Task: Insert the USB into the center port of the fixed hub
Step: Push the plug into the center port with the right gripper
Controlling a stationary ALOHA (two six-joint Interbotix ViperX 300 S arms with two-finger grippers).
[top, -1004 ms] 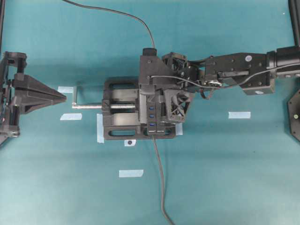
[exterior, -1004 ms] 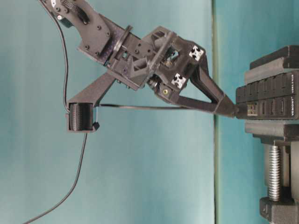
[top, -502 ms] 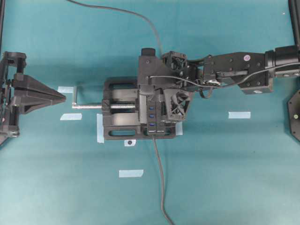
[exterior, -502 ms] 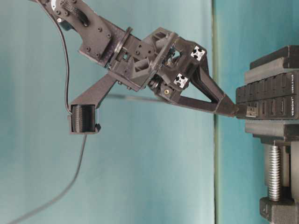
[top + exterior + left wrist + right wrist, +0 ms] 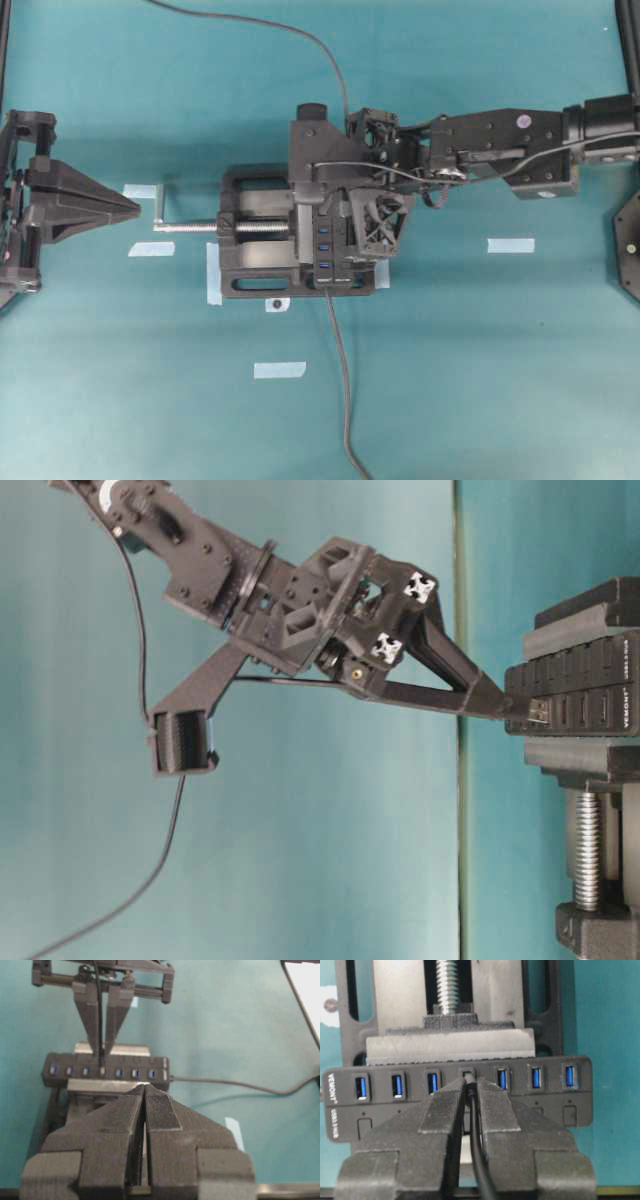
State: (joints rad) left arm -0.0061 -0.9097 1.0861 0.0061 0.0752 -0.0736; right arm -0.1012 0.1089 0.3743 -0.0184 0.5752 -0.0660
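Observation:
The fixed hub (image 5: 380, 1110) is a long black bar with a row of blue slots, clamped in a black vise (image 5: 255, 270). My right gripper (image 5: 469, 1084) is shut on the USB (image 5: 468, 1078), a small black plug whose thin cable (image 5: 478, 1160) runs back between the fingers. The plug's end sits at the center port (image 5: 102, 1071), the fourth slot, with three blue slots on each side. From table level its metal tip (image 5: 538, 711) shows against the hub (image 5: 585, 695); how deep it sits I cannot tell. My left gripper (image 5: 146, 1088) is shut and empty, well to the left (image 5: 135, 207).
The vise's silver screw and handle (image 5: 190, 227) point toward the left gripper. The hub's own lead (image 5: 340, 380) runs toward the near table edge. The USB cable (image 5: 290, 35) loops off at the back. Pale tape strips (image 5: 510, 245) mark the teal table.
The right arm has shifted slightly, its wrist tilting a little with the plug still at the hub, and the slack cable has swung. The left arm has not moved.

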